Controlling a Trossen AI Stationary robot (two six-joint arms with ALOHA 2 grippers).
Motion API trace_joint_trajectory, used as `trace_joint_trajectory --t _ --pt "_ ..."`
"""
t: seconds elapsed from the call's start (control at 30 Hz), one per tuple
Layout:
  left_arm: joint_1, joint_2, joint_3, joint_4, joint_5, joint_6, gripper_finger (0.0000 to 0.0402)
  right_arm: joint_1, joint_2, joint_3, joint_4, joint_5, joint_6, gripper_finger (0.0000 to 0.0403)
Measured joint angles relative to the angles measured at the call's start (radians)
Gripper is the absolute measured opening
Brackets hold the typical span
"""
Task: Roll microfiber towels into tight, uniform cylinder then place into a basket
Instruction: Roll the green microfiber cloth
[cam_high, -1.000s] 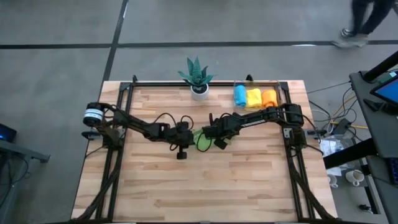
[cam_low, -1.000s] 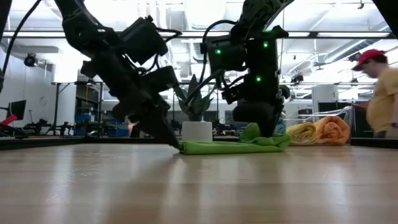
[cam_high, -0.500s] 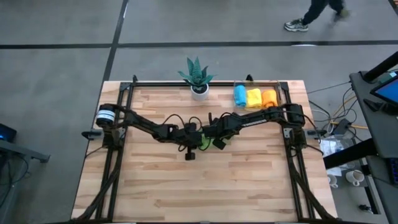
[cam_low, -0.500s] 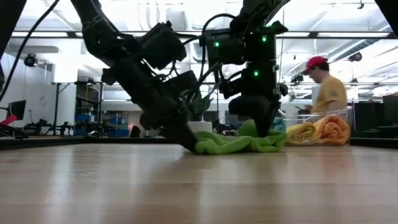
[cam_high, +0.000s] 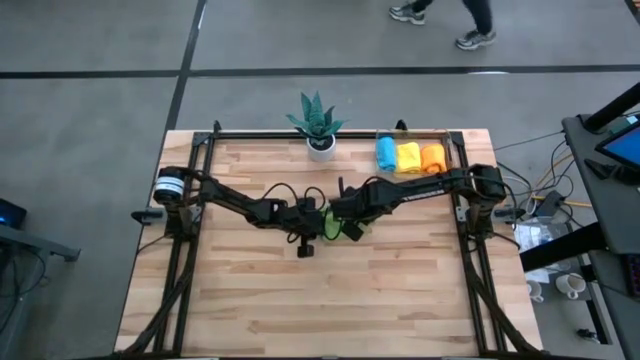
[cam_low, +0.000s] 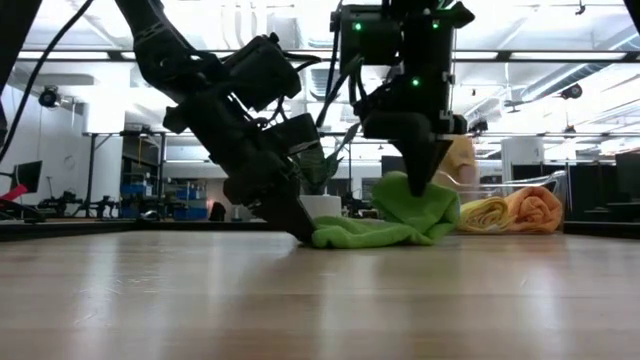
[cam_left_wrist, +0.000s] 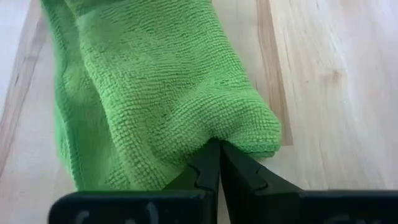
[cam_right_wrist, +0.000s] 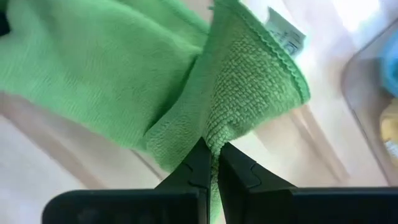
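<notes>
**Even overhead light, backlit low view, soft wrist close-ups**

The high view is evenly lit, with only faint shadows under the arms on the table (cam_high: 250, 300); the person (cam_high: 445, 10) at the top edge is fairly sharp. The low view looks into bright ceiling strips (cam_low: 250, 30) across the top, so both arms read as near silhouettes, and the wood in the lower half carries a pale sheen and is out of focus. The left wrist view is bright and sharp on the weave of the green towel (cam_left_wrist: 161, 87), softening toward the upper corners. The right wrist view is blurred at its edges, with white glare in the upper right.
</notes>
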Motion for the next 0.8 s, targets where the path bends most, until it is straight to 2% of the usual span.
trace_joint_trajectory --t 0.13,0.43,0.8 --pt "0.000 -0.004 -0.001 -0.006 0.000 -0.001 0.0000 0.001 0.001 0.001 -0.019 -0.009 -0.006 0.0009" --pt "-0.001 -0.041 -0.004 -0.065 0.045 -0.004 0.0000 -0.008 0.003 0.001 -0.224 0.013 -0.007 0.0009" --pt "-0.001 -0.051 -0.005 -0.054 0.033 -0.001 0.0000 -0.014 0.008 0.000 -0.219 -0.132 -0.069 0.0009"
